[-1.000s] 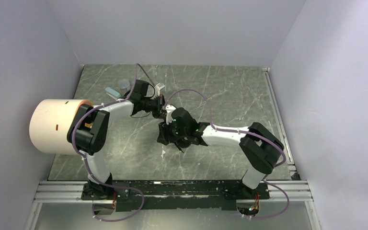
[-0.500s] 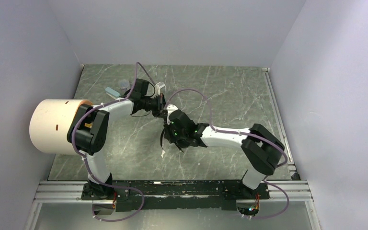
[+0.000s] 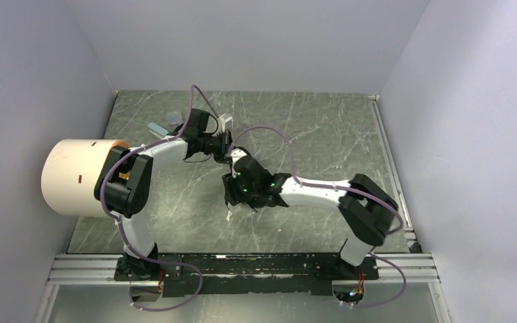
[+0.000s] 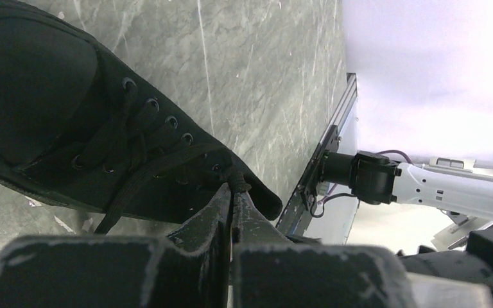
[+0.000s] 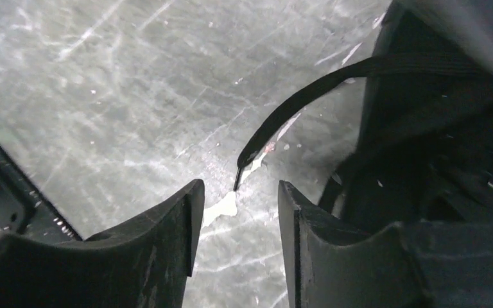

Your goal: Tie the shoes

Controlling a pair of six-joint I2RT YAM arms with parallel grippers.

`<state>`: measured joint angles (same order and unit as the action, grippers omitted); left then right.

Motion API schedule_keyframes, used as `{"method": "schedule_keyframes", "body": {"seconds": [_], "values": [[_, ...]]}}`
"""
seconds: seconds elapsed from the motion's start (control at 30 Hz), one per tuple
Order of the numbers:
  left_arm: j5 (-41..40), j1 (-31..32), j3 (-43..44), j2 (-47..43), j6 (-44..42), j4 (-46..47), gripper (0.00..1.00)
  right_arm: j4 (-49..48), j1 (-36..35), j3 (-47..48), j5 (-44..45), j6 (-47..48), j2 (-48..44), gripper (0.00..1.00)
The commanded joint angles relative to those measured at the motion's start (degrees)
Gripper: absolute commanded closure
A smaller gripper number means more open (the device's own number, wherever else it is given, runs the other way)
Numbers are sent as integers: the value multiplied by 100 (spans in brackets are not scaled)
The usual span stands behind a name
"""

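The black shoe (image 4: 45, 96) lies on the grey marbled table, toe at the upper left of the left wrist view, eyelets and loose laces showing. My left gripper (image 4: 233, 189) is shut on a black lace end (image 4: 238, 180) near the shoe's heel opening. In the top view the left gripper (image 3: 229, 149) is just beyond the shoe (image 3: 227, 183), which my right gripper (image 3: 232, 202) mostly hides. In the right wrist view my right gripper (image 5: 239, 183) is open and empty. A loose flat lace (image 5: 295, 109) hangs just ahead of its fingertips, and the shoe (image 5: 436, 128) is on the right.
A large pale cylinder (image 3: 77, 176) stands at the table's left edge beside the left arm. Small bluish items (image 3: 165, 123) lie at the far left. White flecks (image 5: 228, 206) dot the table below the lace. A metal rail (image 3: 242, 266) runs along the near edge.
My right gripper has turned a little over the shoe but hardly moved. The left gripper has hardly moved and stays shut on the lace.
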<state>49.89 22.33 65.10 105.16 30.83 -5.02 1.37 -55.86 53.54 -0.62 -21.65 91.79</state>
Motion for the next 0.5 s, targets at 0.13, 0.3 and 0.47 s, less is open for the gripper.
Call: {"method": "schedule_keyframes", "body": {"seconds": [0.13,0.3,0.47], "values": [[-102,13,62,56,-33,89,95,212,-400,859,629,69,1217,43],[-117,13,55,110,-33,130,95,479,-737,893,1516,212,1419,41],[-138,10,38,129,-33,154,95,310,-849,683,1727,206,1475,45]]}}
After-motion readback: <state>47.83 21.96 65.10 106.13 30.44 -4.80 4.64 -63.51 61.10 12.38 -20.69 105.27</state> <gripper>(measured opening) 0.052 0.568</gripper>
